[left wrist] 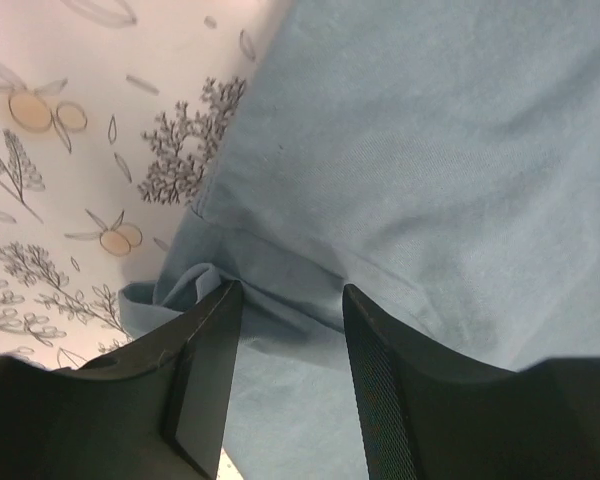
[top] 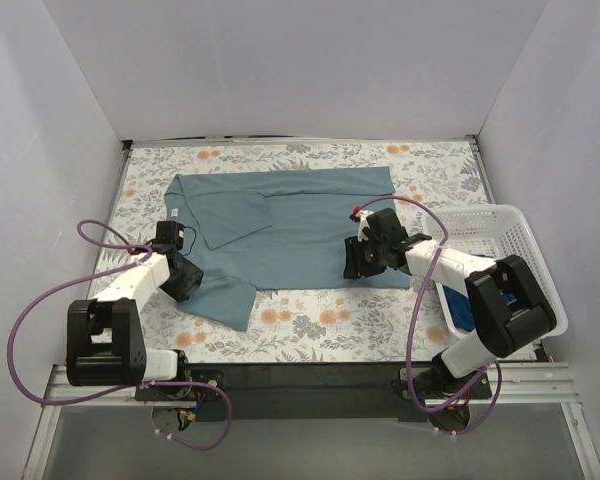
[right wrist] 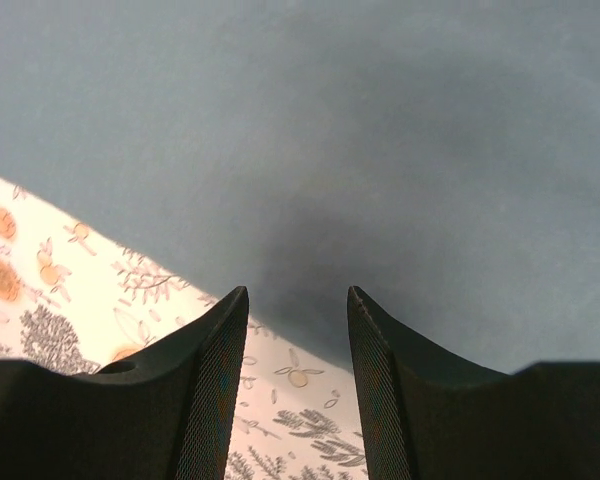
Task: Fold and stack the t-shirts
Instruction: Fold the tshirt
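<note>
Top external: a dusty slate-blue cloth t-shirt [top: 290,225] lies spread on the floral-print counter [top: 310,320], the left hand [top: 187,287] at its near-left sleeve and the right hand [top: 358,264] at its near-right hem. A darker royal-blue shirt [top: 460,312] lies in the white plastic lattice basket [top: 540,260]. Left wrist: fingers [left wrist: 205,370] half open astride a hem ridge, not clamped. Right wrist: fingers [right wrist: 215,380] half open over the hem edge, empty.

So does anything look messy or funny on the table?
Yes. The blue t-shirt isn't lying smooth: its edge is scrunched into a little wrinkle right by the left gripper, and one sleeve pokes out crooked toward the near left.
</note>
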